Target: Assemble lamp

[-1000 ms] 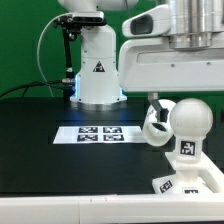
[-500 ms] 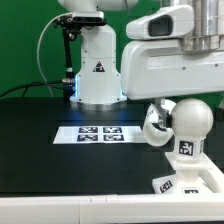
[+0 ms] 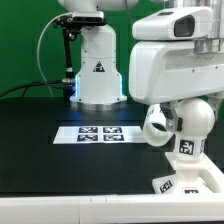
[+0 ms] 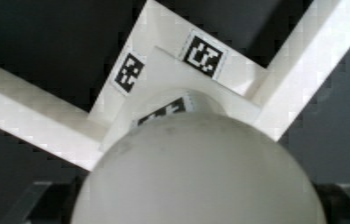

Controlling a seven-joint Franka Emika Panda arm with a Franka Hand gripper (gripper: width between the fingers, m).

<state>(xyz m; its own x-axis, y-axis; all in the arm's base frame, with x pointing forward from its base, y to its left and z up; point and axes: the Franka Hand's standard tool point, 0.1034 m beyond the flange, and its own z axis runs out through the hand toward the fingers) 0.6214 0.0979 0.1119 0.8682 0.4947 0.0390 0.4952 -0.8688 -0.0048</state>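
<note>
The bulb (image 3: 195, 120) is seen upright on the base (image 3: 200, 178), level with the jaws, on the black surface (image 3: 40, 120). The jaws' opening is hidden, so whether anything is gripped cannot be told.

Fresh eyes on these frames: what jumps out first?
The arm, bulky and white, fills the exterior view's upper right, directly over the round bulb. The bulb sits above the tagged base near the table's front edge and fills the wrist view's foreground. The marker board lies mid-table, to the exterior view's left.
</note>
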